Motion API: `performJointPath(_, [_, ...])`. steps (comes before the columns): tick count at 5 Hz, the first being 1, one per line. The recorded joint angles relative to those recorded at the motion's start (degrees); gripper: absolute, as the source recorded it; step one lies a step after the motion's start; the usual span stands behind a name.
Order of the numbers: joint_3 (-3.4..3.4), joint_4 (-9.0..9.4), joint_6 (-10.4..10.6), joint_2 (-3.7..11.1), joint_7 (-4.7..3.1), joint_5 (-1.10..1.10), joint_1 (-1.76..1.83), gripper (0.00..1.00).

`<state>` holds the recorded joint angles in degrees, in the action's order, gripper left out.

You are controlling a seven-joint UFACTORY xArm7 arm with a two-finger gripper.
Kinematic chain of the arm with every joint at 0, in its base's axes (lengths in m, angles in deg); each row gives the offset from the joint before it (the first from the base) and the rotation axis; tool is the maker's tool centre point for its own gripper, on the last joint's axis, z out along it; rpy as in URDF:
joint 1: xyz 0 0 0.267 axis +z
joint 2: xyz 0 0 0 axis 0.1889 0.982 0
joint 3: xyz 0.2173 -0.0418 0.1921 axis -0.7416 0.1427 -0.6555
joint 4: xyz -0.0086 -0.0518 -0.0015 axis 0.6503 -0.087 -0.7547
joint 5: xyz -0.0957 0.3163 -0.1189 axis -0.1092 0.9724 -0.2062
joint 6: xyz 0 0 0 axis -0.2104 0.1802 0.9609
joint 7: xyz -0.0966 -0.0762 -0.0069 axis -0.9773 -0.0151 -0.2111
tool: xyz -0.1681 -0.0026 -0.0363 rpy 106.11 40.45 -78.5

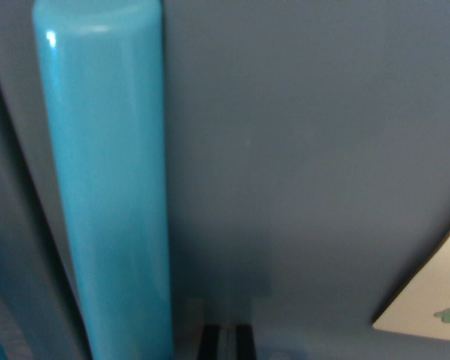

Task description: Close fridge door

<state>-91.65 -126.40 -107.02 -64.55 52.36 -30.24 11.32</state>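
1. One broad, flat grey-blue fridge door panel (307,165) fills nearly all of my wrist view, very close to the camera. I judge it rigid and smooth, hinged, and fairly heavy for its size; it should swing as one stiff slab and will not flex under a push.

2. Second in size, a glossy turquoise cylindrical handle bar (109,187) runs top to bottom at the wrist view's left, standing just in front of the panel. It looks like hard, slick plastic or painted metal. I would expect pads to slide along it, so for closing I would press flat against the panel beside it, or hook behind the bar, rather than pinch it.

3. A pale cream sticker or card corner with a small green mark (431,304) sits at the lower right of the view, on the panel.

4. Smallest, a dark strip of gripper (225,343) shows at the bottom edge. I cannot tell whether its fingers are spread or pressed together.
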Motion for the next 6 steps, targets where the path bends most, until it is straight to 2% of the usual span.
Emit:
performJointPath(1, [-0.03, -0.8, 0.0, 0.86, 0.0, 0.0, 0.0, 1.0])
performJointPath(6, [-0.02, -0.8, 0.0, 0.86, 0.0, 0.0, 0.0, 1.0])
